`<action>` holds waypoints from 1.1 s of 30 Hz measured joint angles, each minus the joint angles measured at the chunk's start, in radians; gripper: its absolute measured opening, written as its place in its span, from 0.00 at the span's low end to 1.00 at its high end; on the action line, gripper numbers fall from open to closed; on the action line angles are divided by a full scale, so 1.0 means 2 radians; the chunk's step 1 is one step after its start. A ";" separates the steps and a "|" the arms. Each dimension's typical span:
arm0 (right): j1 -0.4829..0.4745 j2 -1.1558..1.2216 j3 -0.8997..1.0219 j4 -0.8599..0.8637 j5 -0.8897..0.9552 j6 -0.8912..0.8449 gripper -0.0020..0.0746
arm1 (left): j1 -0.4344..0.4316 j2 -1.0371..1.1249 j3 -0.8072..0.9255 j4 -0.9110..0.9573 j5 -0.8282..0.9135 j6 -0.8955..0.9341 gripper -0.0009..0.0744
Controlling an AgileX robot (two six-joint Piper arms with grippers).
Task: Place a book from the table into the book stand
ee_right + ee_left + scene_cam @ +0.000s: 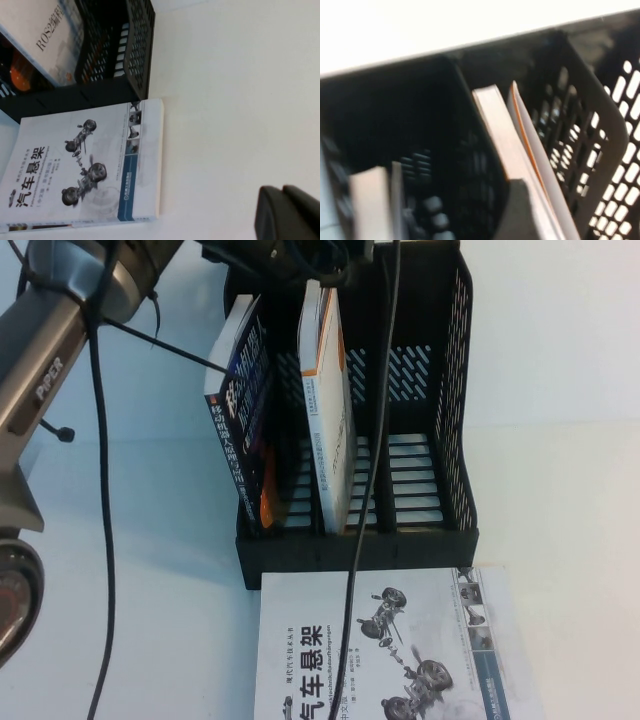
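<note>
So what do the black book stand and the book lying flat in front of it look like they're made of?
Book stand: likely moulded plastic, matte black, judging by its slotted walls. Flat book: paper with a smooth printed white cover, probably softcover. Left tool is at the stand; right tool is over bare table.

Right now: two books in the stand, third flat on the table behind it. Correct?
Not behind. The high view shows the flat book in front of the stand, on the robot's side. Two books in the stand is right.
</note>
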 joint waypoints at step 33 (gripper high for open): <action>0.000 0.000 0.000 -0.014 0.031 -0.042 0.02 | 0.001 -0.264 0.026 0.110 0.179 0.061 0.01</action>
